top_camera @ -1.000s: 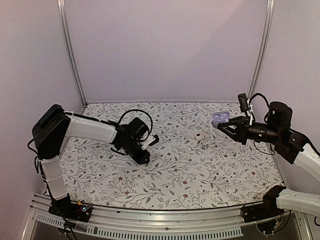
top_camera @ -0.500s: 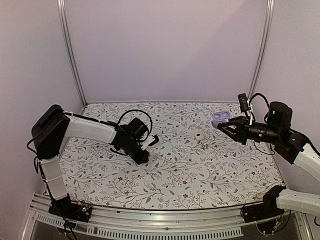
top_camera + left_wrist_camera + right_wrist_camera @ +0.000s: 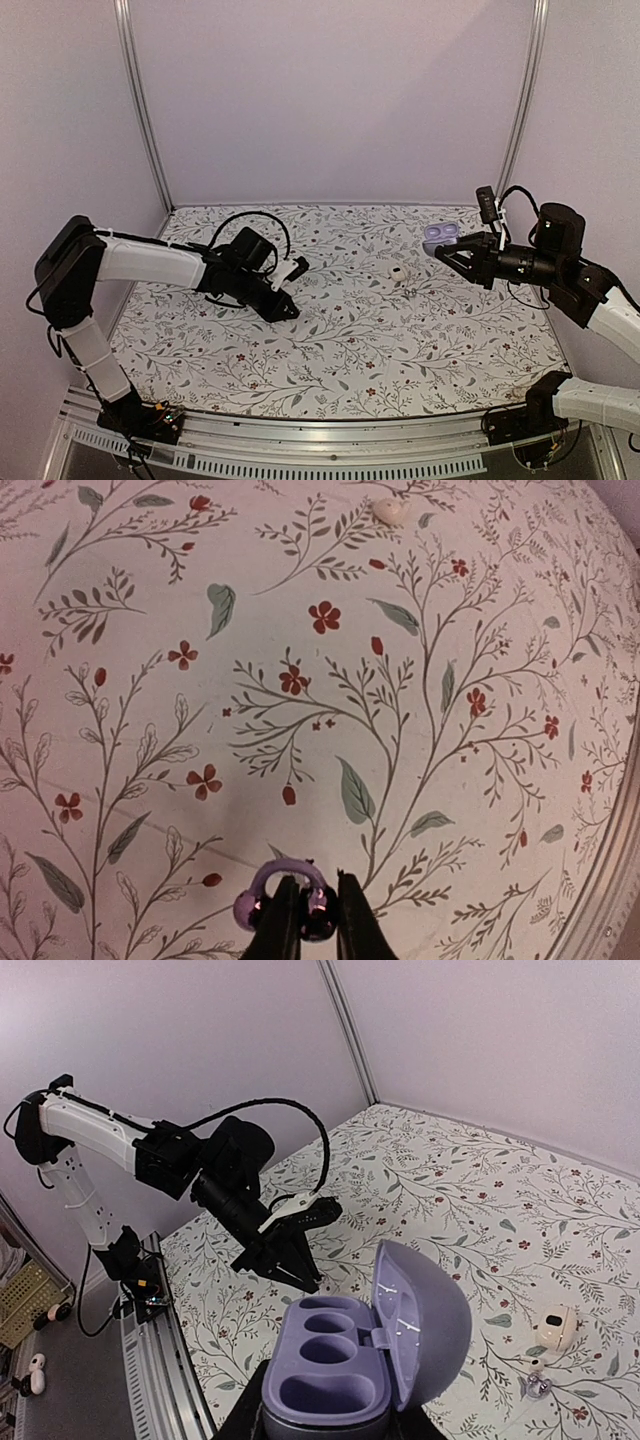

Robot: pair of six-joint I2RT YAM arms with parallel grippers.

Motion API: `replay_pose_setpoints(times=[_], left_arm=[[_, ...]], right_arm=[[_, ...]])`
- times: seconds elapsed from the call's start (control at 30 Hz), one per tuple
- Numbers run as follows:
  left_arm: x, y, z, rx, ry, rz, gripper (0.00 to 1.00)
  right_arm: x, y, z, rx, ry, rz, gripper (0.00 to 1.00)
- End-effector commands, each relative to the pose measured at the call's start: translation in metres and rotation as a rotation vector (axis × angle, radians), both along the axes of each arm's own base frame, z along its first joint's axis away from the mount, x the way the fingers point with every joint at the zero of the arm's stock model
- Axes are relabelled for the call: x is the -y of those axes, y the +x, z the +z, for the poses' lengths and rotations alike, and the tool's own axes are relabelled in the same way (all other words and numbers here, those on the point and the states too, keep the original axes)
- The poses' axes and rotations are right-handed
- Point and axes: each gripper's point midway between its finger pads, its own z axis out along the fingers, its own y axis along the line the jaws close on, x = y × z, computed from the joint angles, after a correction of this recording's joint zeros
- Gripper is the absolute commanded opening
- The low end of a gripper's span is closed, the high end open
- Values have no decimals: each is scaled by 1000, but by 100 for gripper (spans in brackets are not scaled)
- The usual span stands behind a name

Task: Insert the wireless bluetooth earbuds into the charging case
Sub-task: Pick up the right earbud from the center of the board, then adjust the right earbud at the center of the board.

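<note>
My left gripper (image 3: 289, 311) is low over the table's left middle, shut on a purple earbud (image 3: 250, 908) with a loop-shaped wing, a little above the cloth. My right gripper (image 3: 447, 249) is raised at the right and shut on the purple charging case (image 3: 441, 235). The case's lid stands open and its three hollows are empty in the right wrist view (image 3: 335, 1365). A second small purple earbud (image 3: 537, 1387) lies on the cloth beside a cream rounded piece (image 3: 556, 1326) (image 3: 399, 272), between the two grippers.
The table has a floral cloth (image 3: 380, 350). Metal frame posts stand at the back corners (image 3: 140, 100). A metal rail (image 3: 300, 455) runs along the near edge. The left arm's black cable (image 3: 250, 220) loops above its wrist.
The left arm has drawn back to the left and its gripper has risen a little, its wrist moving left while the fingertips stay near the same spot. The right arm and case have not moved.
</note>
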Motion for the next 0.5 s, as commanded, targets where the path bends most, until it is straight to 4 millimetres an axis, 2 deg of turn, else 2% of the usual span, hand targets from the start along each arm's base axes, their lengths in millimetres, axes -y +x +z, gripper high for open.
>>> replay_pose_setpoints(times=[0.0, 0.2, 0.47], left_arm=[[9, 0, 10, -19, -106, 14, 10], [-3, 7, -19, -24, -19, 106, 13], [-16, 13, -43, -18, 142, 178, 15]], right_arm=[[-1, 1, 2, 10, 14, 7, 0], [-1, 1, 1, 3, 18, 8, 0], [-1, 1, 1, 3, 17, 7, 0]])
